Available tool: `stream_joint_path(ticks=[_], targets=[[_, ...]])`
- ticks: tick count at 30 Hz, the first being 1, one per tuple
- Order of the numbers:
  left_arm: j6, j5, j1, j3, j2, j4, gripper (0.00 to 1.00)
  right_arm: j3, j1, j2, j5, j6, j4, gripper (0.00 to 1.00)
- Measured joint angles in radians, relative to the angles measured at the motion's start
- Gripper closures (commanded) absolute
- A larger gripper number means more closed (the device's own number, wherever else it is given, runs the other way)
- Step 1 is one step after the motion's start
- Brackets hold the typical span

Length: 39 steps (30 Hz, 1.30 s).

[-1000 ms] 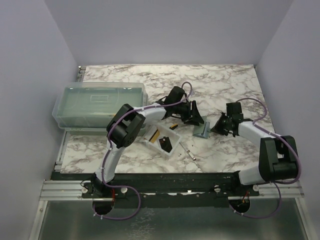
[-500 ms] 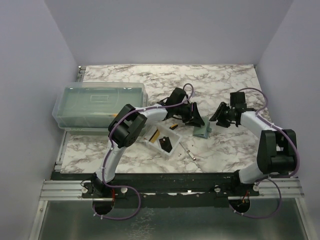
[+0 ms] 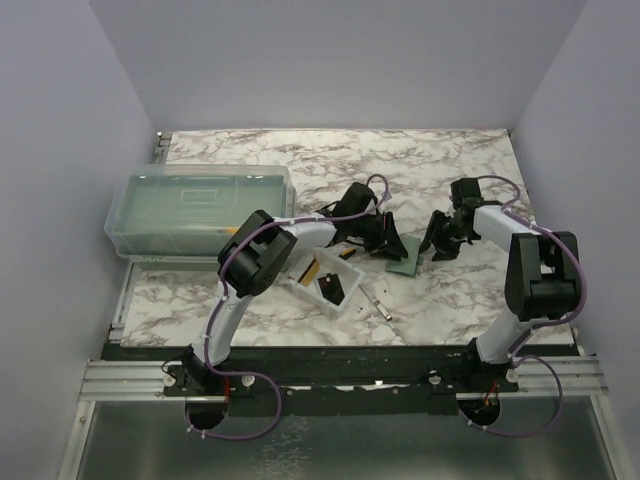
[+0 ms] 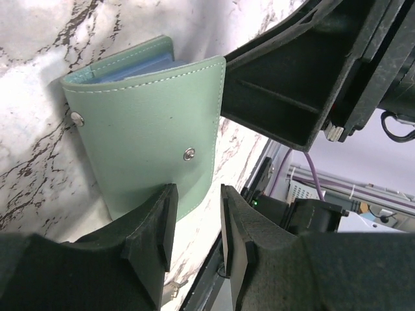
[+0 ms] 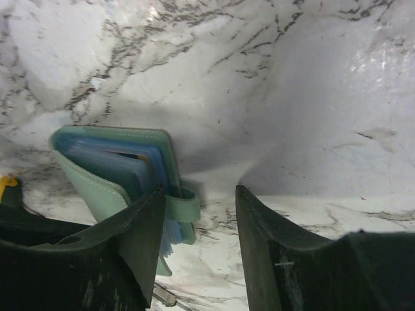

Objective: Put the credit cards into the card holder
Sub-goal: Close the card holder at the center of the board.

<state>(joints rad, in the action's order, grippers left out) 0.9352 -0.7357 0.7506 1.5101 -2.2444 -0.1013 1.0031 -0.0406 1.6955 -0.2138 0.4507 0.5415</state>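
The sage green card holder [image 3: 404, 264] rests on the marble between my two grippers. In the left wrist view the card holder [image 4: 142, 129] shows its snap-button side. My left gripper [image 4: 196, 214] is open at its lower edge, with bare table in the gap. My right gripper [image 5: 198, 220] is open too. The card holder [image 5: 110, 162] and its strap [image 5: 185, 206] lie just beyond its left finger, pale blue pockets fanned out. From above, the left gripper [image 3: 392, 248] sits left of the holder and the right gripper [image 3: 436, 245] to its right. A gold card [image 3: 312, 268] and a black card [image 3: 332, 289] lie in the clear tray.
The small clear tray [image 3: 290, 278] sits left of the holder, under the left arm. A large translucent lidded box [image 3: 195, 205] stands at the far left. An orange-handled tool [image 3: 347, 253] lies by the tray, and a small metal piece [image 3: 378, 303] lies in front of it.
My right gripper has opened. The holder has settled lower on the table. The left jaws have narrowed a little.
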Motion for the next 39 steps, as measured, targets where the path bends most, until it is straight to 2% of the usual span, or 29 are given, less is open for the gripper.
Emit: stream_joint_path(ticks=[9,18,20,22,25,28,30,33,39], targets=[[0.013,0.053,0.011,-0.042,0.000,-0.044,0.63,0.021,-0.006,0.016,0.033,-0.025,0.084,0.52],[0.018,0.076,0.011,-0.061,0.000,-0.078,0.63,0.023,-0.006,0.021,0.018,-0.063,0.122,0.59],[0.019,0.079,0.011,-0.066,0.002,-0.085,0.55,0.022,-0.006,0.016,0.018,-0.076,0.134,0.56],[0.014,0.079,0.011,-0.068,0.006,-0.087,0.43,0.009,-0.006,-0.010,0.013,-0.096,0.132,0.52],[-0.026,0.099,0.014,-0.074,0.039,-0.069,0.30,-0.023,-0.006,-0.098,0.000,-0.129,0.106,0.51],[-0.101,0.138,0.016,-0.076,0.093,-0.008,0.27,-0.029,-0.006,-0.169,-0.014,-0.137,0.063,0.52],[-0.154,0.171,0.018,-0.076,0.122,0.036,0.26,-0.040,-0.006,-0.193,-0.024,-0.124,0.015,0.61],[-0.236,0.229,0.020,-0.075,0.167,0.109,0.16,-0.089,-0.003,-0.213,-0.047,-0.084,-0.052,0.61],[-0.409,0.341,0.079,-0.078,0.206,0.212,0.05,-0.195,0.017,-0.232,-0.099,-0.012,-0.126,0.61]])
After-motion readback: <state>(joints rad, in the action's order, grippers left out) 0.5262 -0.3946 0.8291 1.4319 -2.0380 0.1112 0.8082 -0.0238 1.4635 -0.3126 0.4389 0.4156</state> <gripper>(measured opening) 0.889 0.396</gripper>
